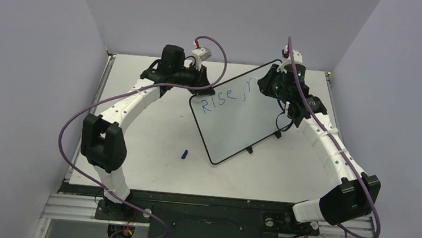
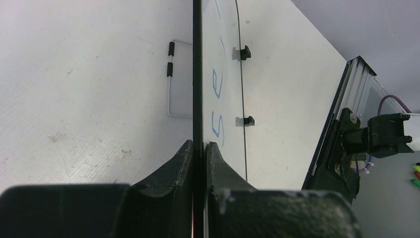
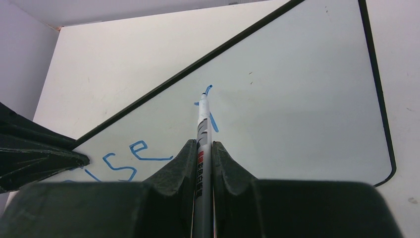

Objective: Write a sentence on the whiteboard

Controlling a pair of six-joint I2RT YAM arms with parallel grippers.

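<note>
- Top view: the board [image 1: 236,126] stands turned askew on the bench [image 1: 148,165], right of centre. The sentence [image 1: 225,96] is begun along its upper edge as "Rise," plus one branched letter. The left tool [image 1: 204,89] is at the upper left corner and the right tool [image 1: 279,84] at the upper right. A small blue piece [image 1: 184,154], perhaps a cap, lies near the lower corner.
- Left wrist: the left tool is narrow and pinches the board's frame edge-on. We judge that this grip must be firm, so the board does not swing under the pen.
- Right wrist: the right tool is narrow around the marker [image 3: 202,124], whose tip is just off the board beside the last blue letter. We should press lightly, use short strokes, and space the next letters rightward.
</note>
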